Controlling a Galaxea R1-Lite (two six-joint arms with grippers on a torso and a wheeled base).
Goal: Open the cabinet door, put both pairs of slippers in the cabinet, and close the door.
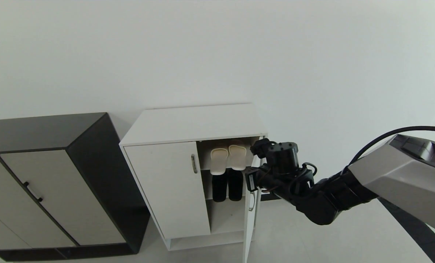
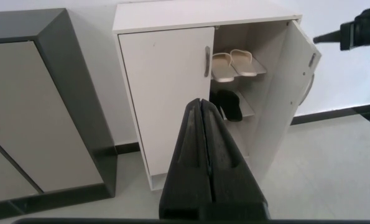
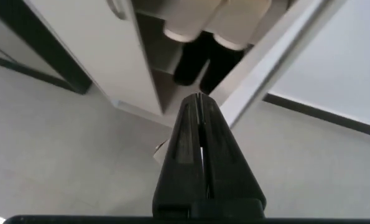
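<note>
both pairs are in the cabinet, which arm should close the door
Right. The right gripper, jaws shut, is beside the outer face of the open door, so it could probably push it shut. The left gripper sits back, facing the cabinet front.

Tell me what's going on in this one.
Both pairs are already inside the white cabinet: cream slippers on the upper shelf, black slippers below. Its right door stands open. The right gripper, shut, is by that door's edge; the left gripper, shut and empty, hangs back facing the cabinet.
</note>
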